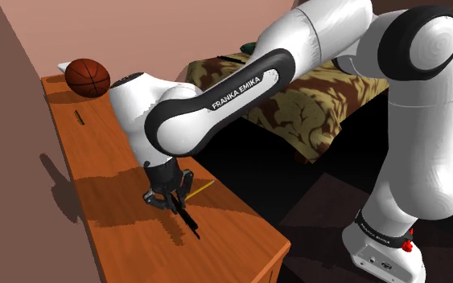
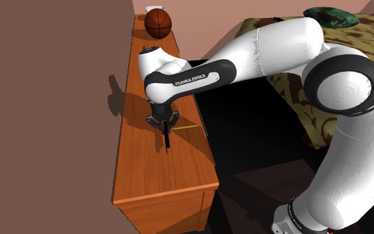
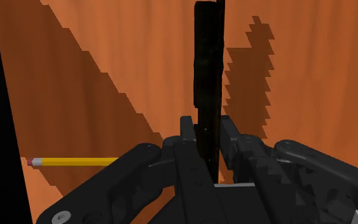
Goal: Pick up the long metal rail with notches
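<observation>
The long wooden cabinet top [image 1: 128,241] runs along the brown wall, with a basketball [image 1: 87,77] at its far end. The white arm [image 1: 240,88] reaches down over the nearer half. Its black gripper [image 1: 170,193] is clamped on the long black rail [image 3: 208,70] — fingers [image 3: 188,137] pressed against both sides of one end, the rest jutting out over the wood. A yellow pencil [image 3: 75,161] lies just beside the gripper.

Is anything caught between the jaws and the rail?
Nothing: in the wrist view the jaws close straight on the black rail; the pencil lies aside.
</observation>
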`<state>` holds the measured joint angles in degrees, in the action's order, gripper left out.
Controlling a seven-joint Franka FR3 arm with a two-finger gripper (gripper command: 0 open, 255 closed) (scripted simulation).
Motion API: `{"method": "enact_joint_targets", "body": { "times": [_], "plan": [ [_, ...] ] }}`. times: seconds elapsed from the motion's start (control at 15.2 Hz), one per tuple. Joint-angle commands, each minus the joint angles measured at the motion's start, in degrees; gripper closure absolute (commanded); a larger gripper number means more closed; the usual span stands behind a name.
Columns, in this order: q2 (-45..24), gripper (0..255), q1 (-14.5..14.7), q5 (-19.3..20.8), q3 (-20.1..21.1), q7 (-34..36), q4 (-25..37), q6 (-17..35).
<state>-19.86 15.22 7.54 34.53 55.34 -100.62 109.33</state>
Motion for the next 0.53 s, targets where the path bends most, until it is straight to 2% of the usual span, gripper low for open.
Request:
{"method": "enact_joint_targets", "body": {
  "times": [0.0, 0.46],
  "plan": [
    [0.58, 255, -0.08, -0.37, 0.17, -0.15, 0.93, -1.43],
    [2.13, 255, -0.24, -1.36, 0.6, -0.58, 4.47, -6.26]
  ]
}}
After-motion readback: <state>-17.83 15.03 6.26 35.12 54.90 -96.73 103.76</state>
